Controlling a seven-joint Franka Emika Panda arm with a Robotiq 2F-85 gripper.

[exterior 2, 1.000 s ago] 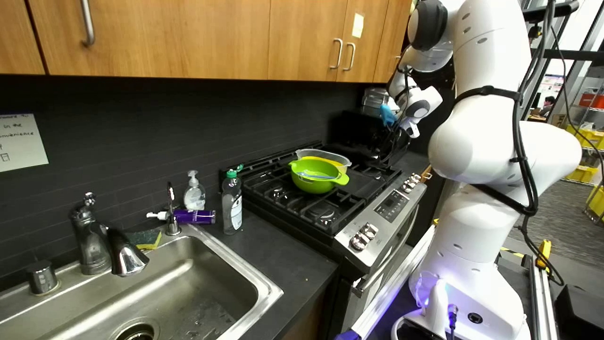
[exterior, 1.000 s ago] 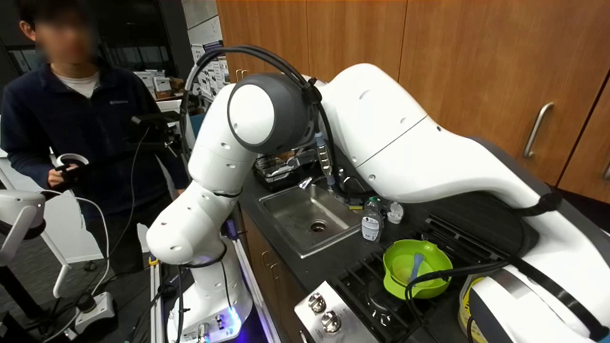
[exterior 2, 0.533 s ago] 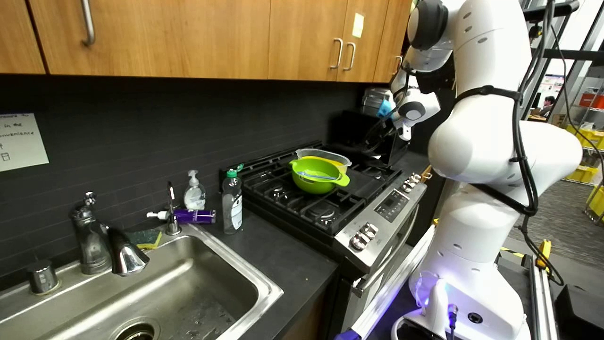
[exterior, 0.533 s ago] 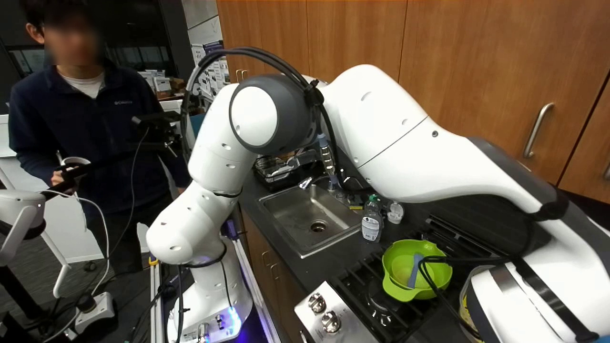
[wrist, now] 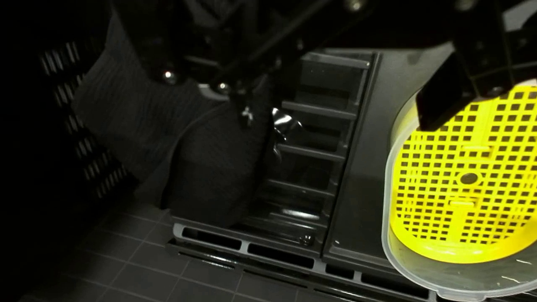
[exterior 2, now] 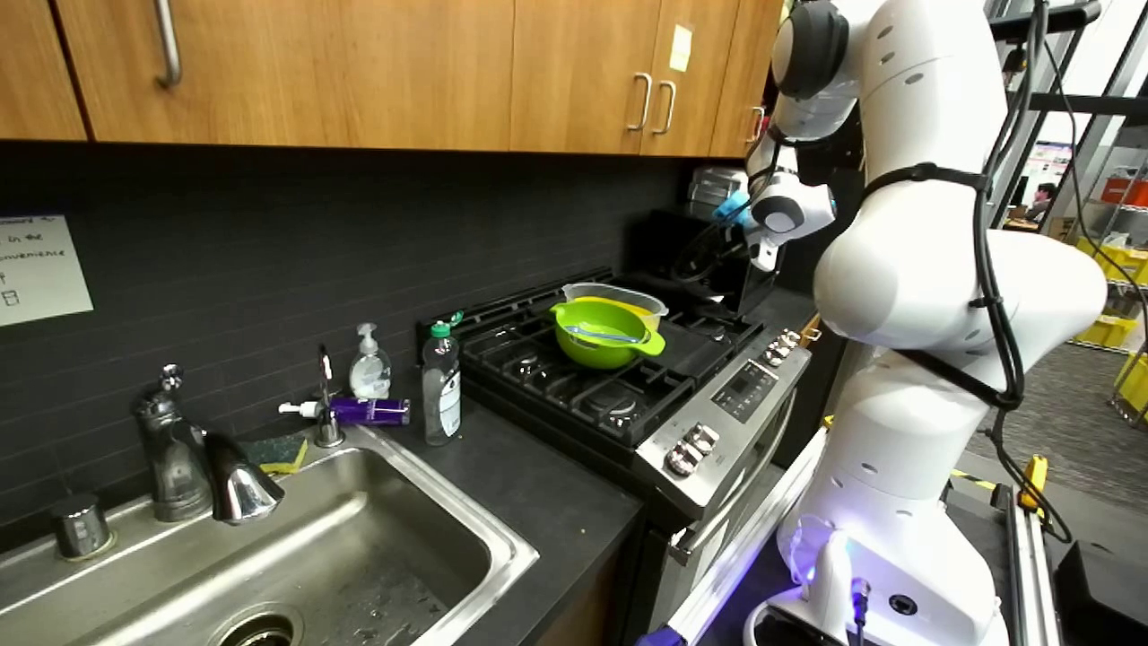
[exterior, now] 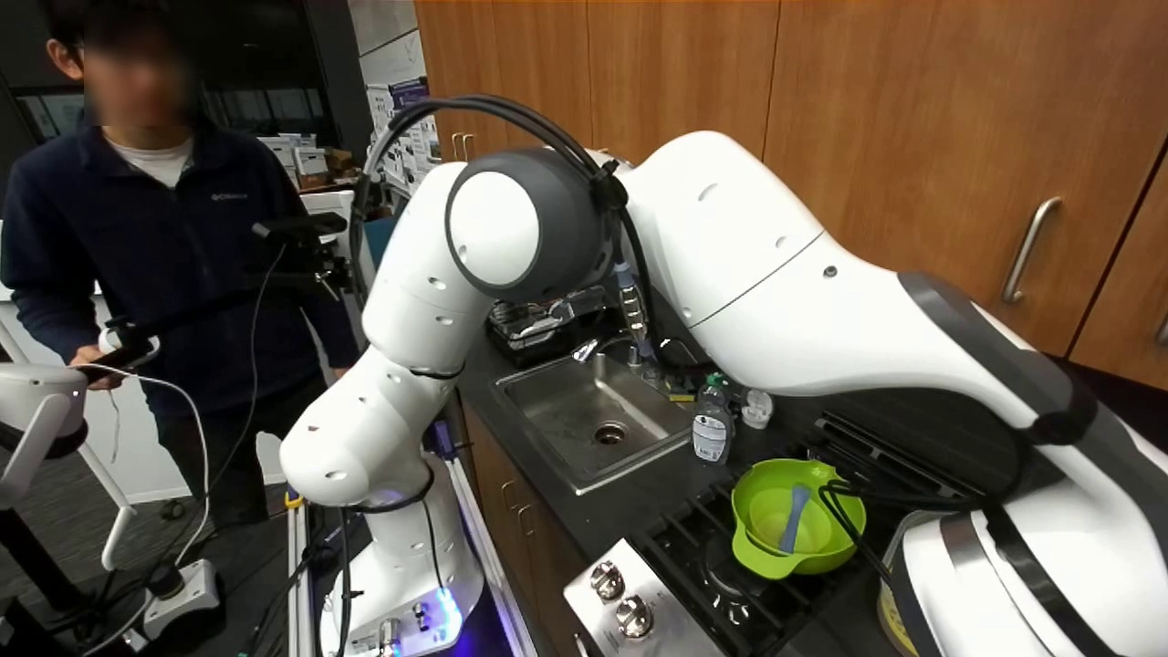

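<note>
Above the stove (exterior 2: 695, 359), the gripper (wrist: 342, 111) hangs with jaws spread; on it sits a yellow strainer (wrist: 461, 204) (inside a clear tub (wrist: 470, 279)).

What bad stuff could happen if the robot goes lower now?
One finger of the open gripper overlaps the strainer in the wrist view, so it might knock it. A cable loops in front of the green bowl in an exterior view and could snag on something. If the bowl gets bumped, the blue utensil in it might shift.
</note>
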